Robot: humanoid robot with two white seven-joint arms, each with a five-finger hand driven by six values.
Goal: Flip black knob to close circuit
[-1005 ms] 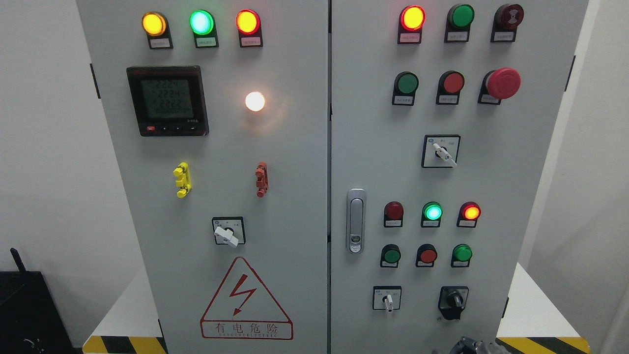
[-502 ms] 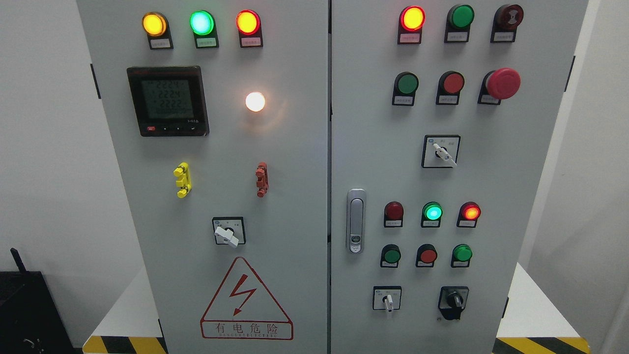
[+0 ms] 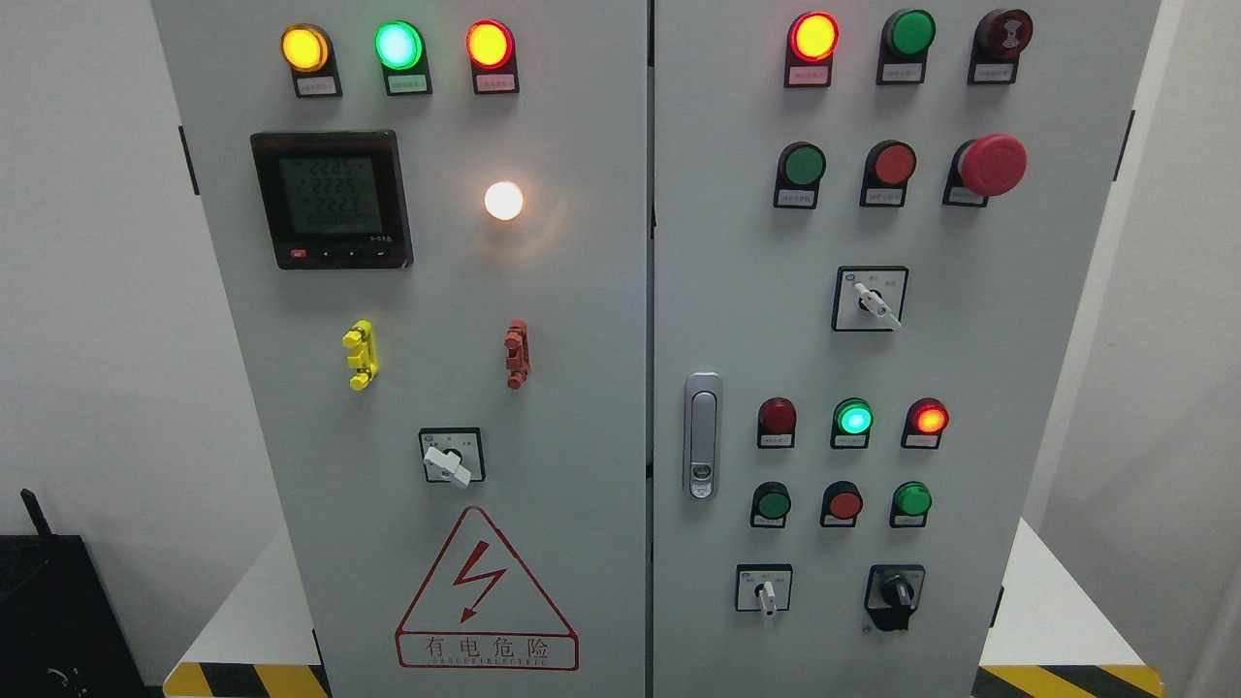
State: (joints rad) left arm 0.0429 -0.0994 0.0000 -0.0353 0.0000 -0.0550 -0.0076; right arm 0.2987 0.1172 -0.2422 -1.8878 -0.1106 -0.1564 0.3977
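Observation:
The black knob [image 3: 894,593] sits at the lower right of the grey cabinet's right door [image 3: 970,368], its handle pointing roughly straight down. Above it, the middle green lamp [image 3: 853,419] and the right red-orange lamp [image 3: 929,418] are lit, while the dark red lamp [image 3: 777,416] beside them is unlit. Neither of my hands shows anywhere in the head view.
A white selector [image 3: 767,593] sits left of the black knob, another [image 3: 875,303] higher up, and a third [image 3: 448,465] on the left door. A red mushroom button [image 3: 993,164] protrudes at upper right. A door latch [image 3: 702,435] stands near the centre seam. A dark box [image 3: 48,611] sits at lower left.
A dark hand part that showed at the bottom edge below the black knob one second ago has dropped out of view. The meter digits changed slightly.

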